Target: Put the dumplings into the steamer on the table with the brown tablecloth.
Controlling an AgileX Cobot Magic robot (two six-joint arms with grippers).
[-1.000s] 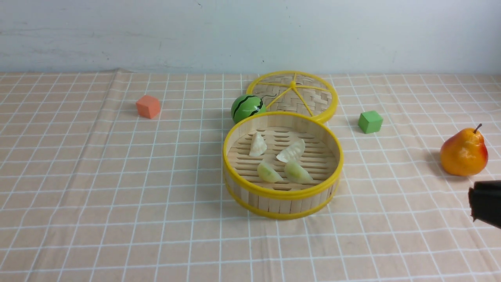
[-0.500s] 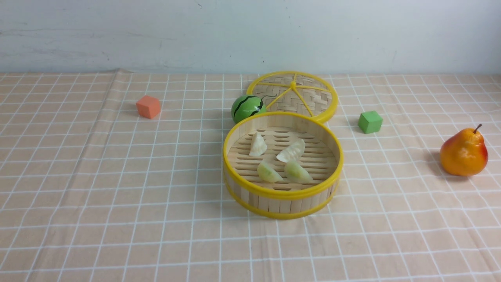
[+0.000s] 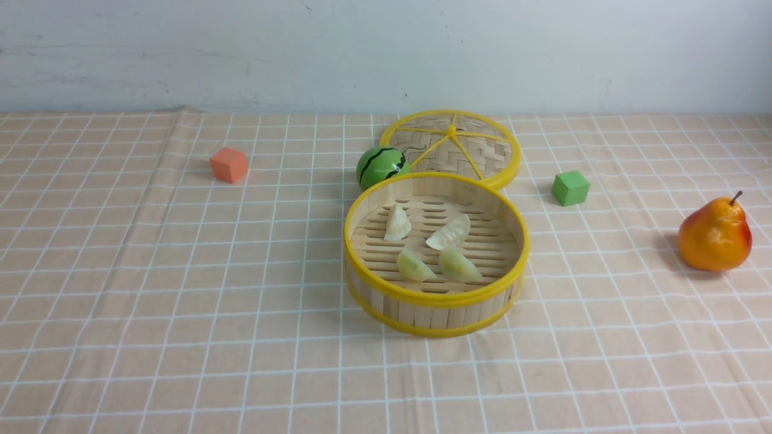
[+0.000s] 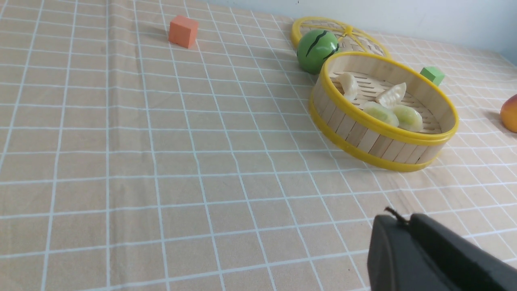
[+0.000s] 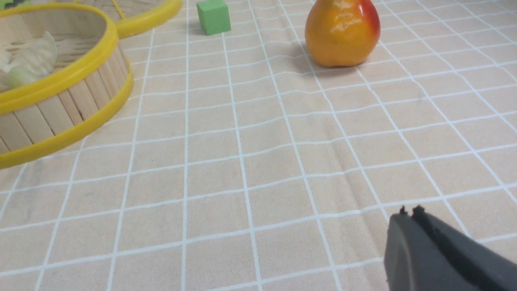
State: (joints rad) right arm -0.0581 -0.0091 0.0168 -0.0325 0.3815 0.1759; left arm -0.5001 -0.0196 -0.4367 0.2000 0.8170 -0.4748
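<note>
**All four dumplings in the basket, both arms drawn clear**

From left to right across the front view, we see a small orange cube (image 3: 228,164) alone on the light tan tablecloth with its thin white grid (image 3: 151,289), which covers the table (image 3: 633,374) from edge to edge. Near the middle sits a green striped toy watermelon ball (image 3: 380,167), touching the far rim of the round bamboo steamer with yellow plastic rims (image 3: 435,313). On its slatted floor lie the four crescent-shaped pleated dumplings (image 3: 450,233): two whitish ones toward the back, two pale green ones toward the front, close together but none stacked. Behind the steamer lies a flat woven yellow-rimmed disc (image 3: 476,144). Further right stand a small green cube (image 3: 570,187) and an orange-red toy pear (image 3: 715,235).

Neither arm shows in the front view. In its own wrist view, the left gripper (image 4: 398,222) has its dark tips pressed together with nothing between them, well above the cloth; the steamer lies well ahead of it, toward the robot's right. The right gripper (image 5: 408,212) is likewise pinched closed on nothing, with the steamer well ahead toward the robot's left and the pear beyond it.

We judge the task complete: no dumpling lies on the cloth in any view, so neither arm has anything to reach for.
</note>
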